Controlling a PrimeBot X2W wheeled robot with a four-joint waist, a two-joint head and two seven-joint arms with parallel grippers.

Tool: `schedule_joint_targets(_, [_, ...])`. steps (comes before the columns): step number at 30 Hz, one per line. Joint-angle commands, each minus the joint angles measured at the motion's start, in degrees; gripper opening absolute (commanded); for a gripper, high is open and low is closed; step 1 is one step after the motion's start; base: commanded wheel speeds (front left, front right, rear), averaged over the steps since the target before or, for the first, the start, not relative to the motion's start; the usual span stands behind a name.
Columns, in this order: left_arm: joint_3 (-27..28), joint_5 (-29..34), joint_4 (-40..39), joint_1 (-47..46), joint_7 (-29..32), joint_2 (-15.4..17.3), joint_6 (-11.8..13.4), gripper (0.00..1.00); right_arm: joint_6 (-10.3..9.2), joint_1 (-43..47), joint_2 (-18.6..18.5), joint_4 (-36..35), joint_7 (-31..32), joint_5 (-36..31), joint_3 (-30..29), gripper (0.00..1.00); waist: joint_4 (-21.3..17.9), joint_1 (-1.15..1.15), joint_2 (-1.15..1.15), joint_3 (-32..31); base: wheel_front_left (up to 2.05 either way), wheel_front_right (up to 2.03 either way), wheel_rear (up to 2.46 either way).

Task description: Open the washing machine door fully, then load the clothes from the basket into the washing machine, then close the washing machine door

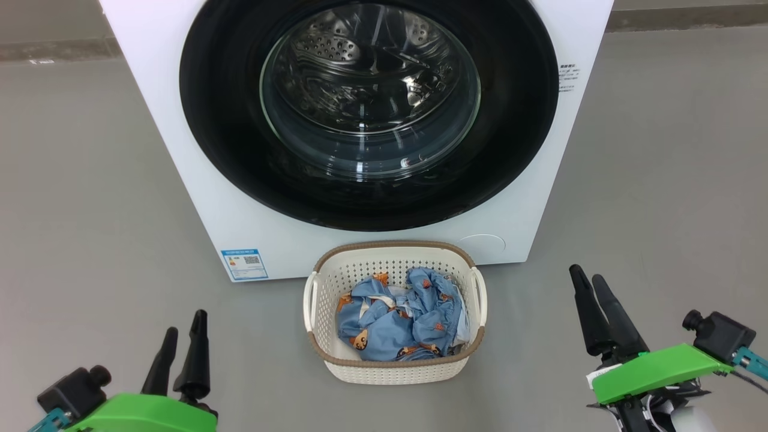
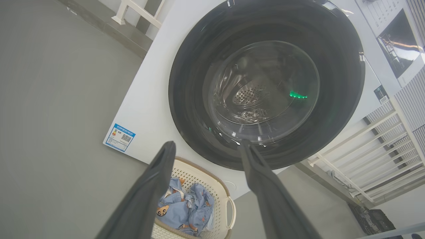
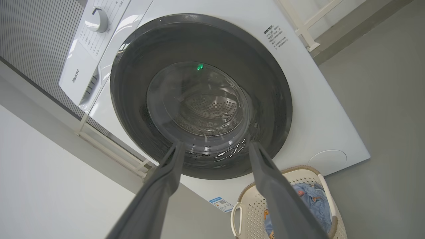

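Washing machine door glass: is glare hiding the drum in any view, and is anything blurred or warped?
Head view: sharp, evenly lit; only small white highlights on the washing machine door, drum visible through it. Left wrist view: wide-angle skews the washing machine; a green glint on the glass. Right wrist view: same skew, another green glint near the glass top, drum readable.

Place: indoor laundry corner
Appliance: big white front-loading washing machine with a glossy black-rimmed round glass door
Floor: bare smooth grey floor
Laundry: cream perforated plastic basket holding light blue printed clothes
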Motion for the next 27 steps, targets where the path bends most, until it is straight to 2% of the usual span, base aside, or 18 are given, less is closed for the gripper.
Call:
schedule_joint_targets(1, [0.97, 2.19, -2.01, -2.93, -0.89, 1.37, 0.33, 1.0, 0.06, -3.01, -0.75, -1.36, -0.92, -2.37, 0.99, 1.0, 0.0, 0.0, 0.0, -0.01, 0.0, 0.0, 0.0])
schedule_joint_targets(10, [0.07, 11.05, -1.66, -3.29, -2.41, 1.83, 0.98, 1.0, 0.06, -3.81, -0.14, 0.82, -2.43, -14.59, 0.93, 1.0, 0.14, 0.0, 0.0, -0.08, 0.0, 0.0, 0.0])
schedule_joint_targets(27, [-0.25, 23.71, -1.11, -3.85, -5.11, 1.81, 0.87, 1.0, 0.08, -5.21, -0.08, 2.24, -5.11, -27.37, 2.47, 1.0, 0.11, 0.0, 0.0, -0.52, 0.0, 0.0, 0.0])
